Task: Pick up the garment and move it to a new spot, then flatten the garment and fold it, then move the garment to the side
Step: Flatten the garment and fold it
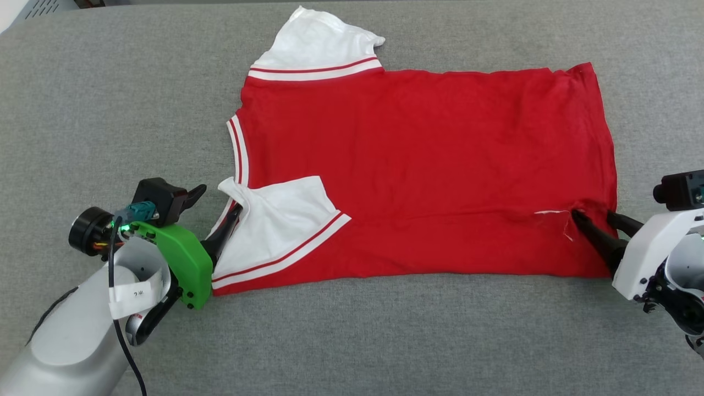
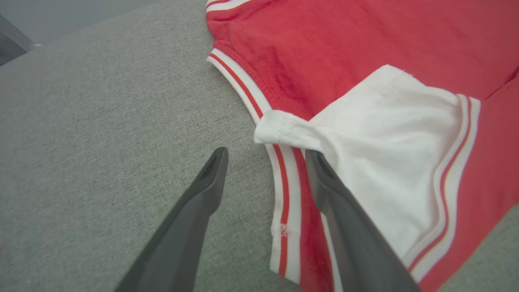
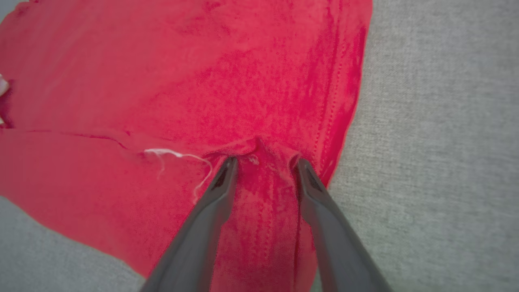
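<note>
**Item: garment** (image 1: 418,165). Red jersey T-shirt with white short sleeves and white-and-red striped trim.

**Location:** it lies spread across the middle of the grey fabric worktop (image 1: 110,110). The neck points toward the robot's left and the hem toward its right.

**Condition:**
- The red body is mostly flat, with light creasing.
- The near long edge is folded up onto the body, and a fold line runs along the cloth.
- The far sleeve (image 1: 319,41) sticks out flat beyond the far edge.
- The near sleeve (image 1: 280,220) is turned inward and rests on the red panel, its striped cuff running diagonally.
- The striped neck trim (image 1: 237,148) curves along the left end.
- A loose white thread (image 3: 174,153) lies on the red cloth near the hem corner.

**Left end effector** (image 2: 266,156):
- It sits at the neck end, beside the near sleeve.
- It is released, with the jaws spread wide.
- One finger is over bare worktop, and the other lies against the edge of the white sleeve.
- The striped trim lies flat between the fingers and is not pinched.

**Right end effector** (image 3: 266,162):
- It sits at the near hem corner, just inside the stitched hem.
- Its jaws are parted and both tips press down on the red cloth.
- A small pucker of fabric is gathered at the tips.
- The cloth between the fingers lies loose rather than clamped.

**Arms:** the pale forearms enter from the lower left and lower right of the head view, and the left wrist carries a green housing.
</note>
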